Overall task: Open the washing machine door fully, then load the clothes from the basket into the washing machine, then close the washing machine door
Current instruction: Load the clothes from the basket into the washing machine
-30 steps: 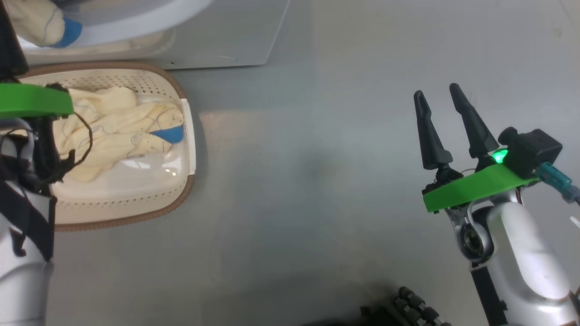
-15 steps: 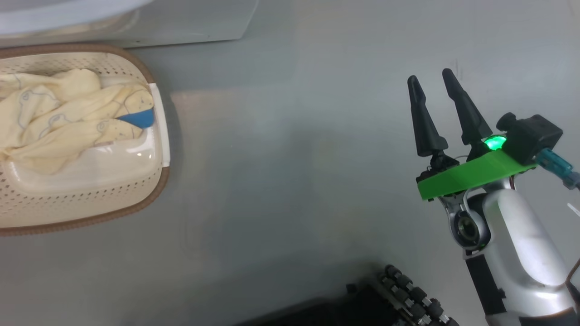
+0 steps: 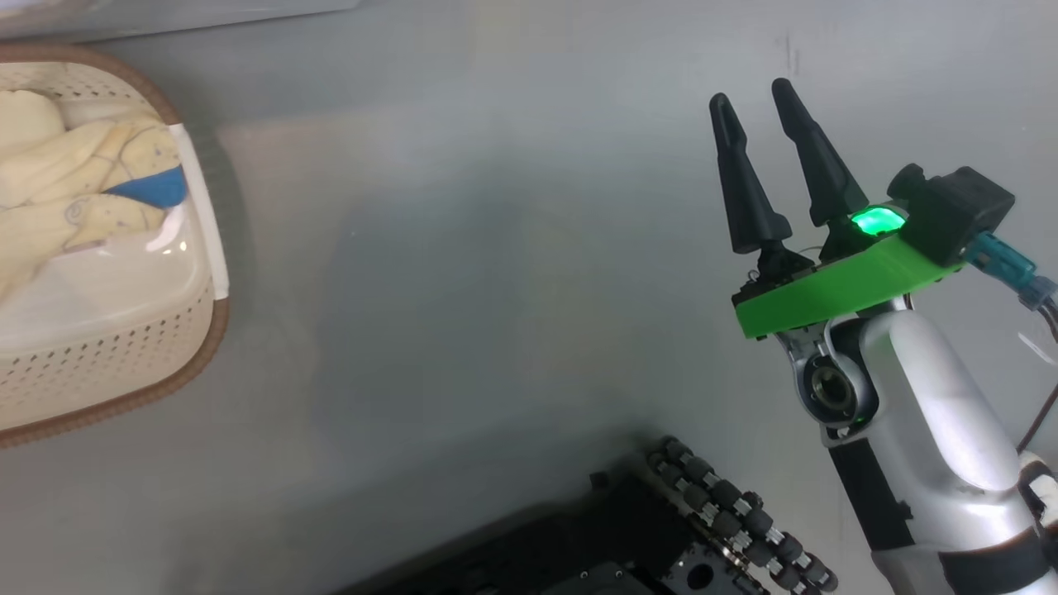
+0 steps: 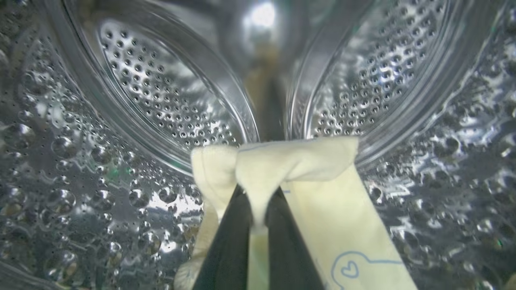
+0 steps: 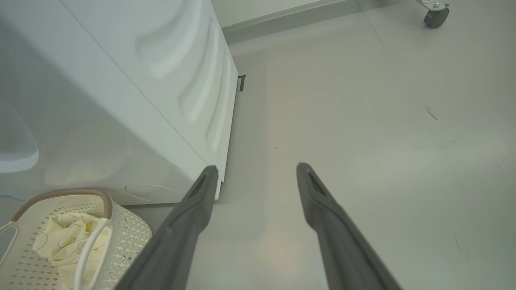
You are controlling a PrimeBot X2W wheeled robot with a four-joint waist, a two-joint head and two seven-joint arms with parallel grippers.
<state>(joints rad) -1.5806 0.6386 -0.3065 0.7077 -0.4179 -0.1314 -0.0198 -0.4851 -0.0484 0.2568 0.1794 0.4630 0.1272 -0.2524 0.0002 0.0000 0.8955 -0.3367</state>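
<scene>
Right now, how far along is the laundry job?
Done: the door must be open, since the left gripper is inside the drum. In hand: that gripper is shut on a yellow garment, not yet released. Left: clothes lie in the basket, and the door needs closing. The right gripper is open over the floor.

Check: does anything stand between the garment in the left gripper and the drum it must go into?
Nothing visible does. The left gripper, shut on the pale yellow garment, is inside the steel drum, and the perforated wall ahead of it looks unobstructed.
</scene>
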